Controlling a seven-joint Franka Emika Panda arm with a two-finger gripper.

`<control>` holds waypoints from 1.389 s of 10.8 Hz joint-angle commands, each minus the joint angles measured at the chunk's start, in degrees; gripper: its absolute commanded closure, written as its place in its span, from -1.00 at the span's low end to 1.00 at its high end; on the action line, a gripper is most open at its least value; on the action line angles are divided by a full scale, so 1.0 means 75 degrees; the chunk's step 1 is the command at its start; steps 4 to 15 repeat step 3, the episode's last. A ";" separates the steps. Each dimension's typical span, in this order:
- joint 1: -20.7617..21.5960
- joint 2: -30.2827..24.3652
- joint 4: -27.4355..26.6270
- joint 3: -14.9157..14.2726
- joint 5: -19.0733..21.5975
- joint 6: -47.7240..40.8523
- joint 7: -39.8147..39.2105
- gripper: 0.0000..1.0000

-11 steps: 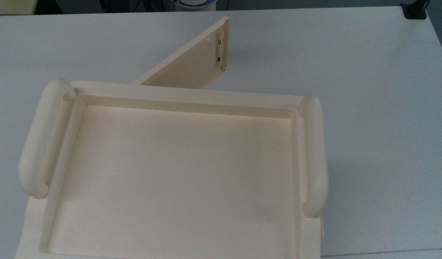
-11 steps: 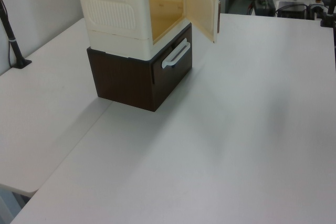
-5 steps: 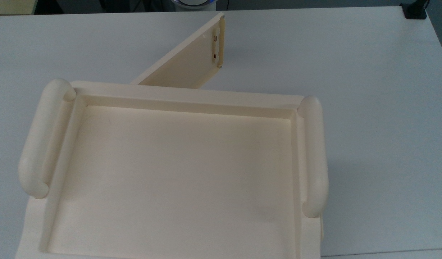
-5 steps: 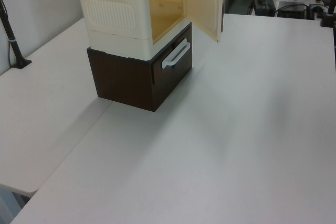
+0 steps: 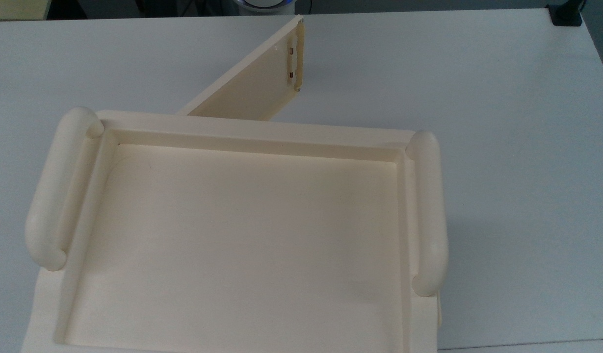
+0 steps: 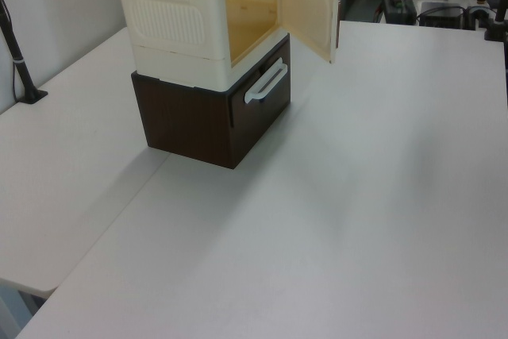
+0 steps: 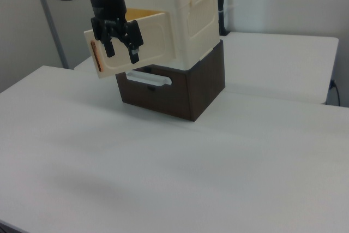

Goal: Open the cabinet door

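Plainly, the cabinet door [image 5: 247,81] stands swung well out from the cabinet [image 5: 242,235], hinged at one front corner and angled away over the desk [image 5: 502,122]. In the top view the door runs diagonally from the cabinet's front rim toward the desk's far edge, with its slim bar handle [image 5: 297,54] and two small dark fixings at the free end. In the left view the door [image 6: 305,9] hangs open at the cabinet's [image 6: 182,13] front, leaving the yellowish interior [image 6: 252,9] exposed.

The cabinet sits on top of a dark brown drawer box [image 6: 210,117], which carries a pale handle [image 6: 266,85] on its front. Both stand toward a far corner of the desk [image 6: 357,196] in the left view. Two thick rounded side bars [image 5: 429,211] flank the recessed top in the top view.

In the right view the gripper [image 7: 121,45] hangs just in front of the open door [image 7: 117,53], near its free edge. Its two dark fingers [image 7: 134,49] point downward and are spread apart, with nothing between them. Whether they touch the door's face cannot be told. The cabinet [image 7: 185,20] and drawer box [image 7: 185,88] sit behind it, toward the desk's [image 7: 191,173] far edge in the right view.
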 commanded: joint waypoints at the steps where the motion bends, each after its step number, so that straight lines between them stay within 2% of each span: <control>1: -0.0040 -0.0128 -0.0071 -0.0039 0.0089 0.0097 -0.0186 -1.00; 15: -0.0040 -0.0116 -0.0071 -0.0039 0.0089 0.0120 -0.0186 -1.00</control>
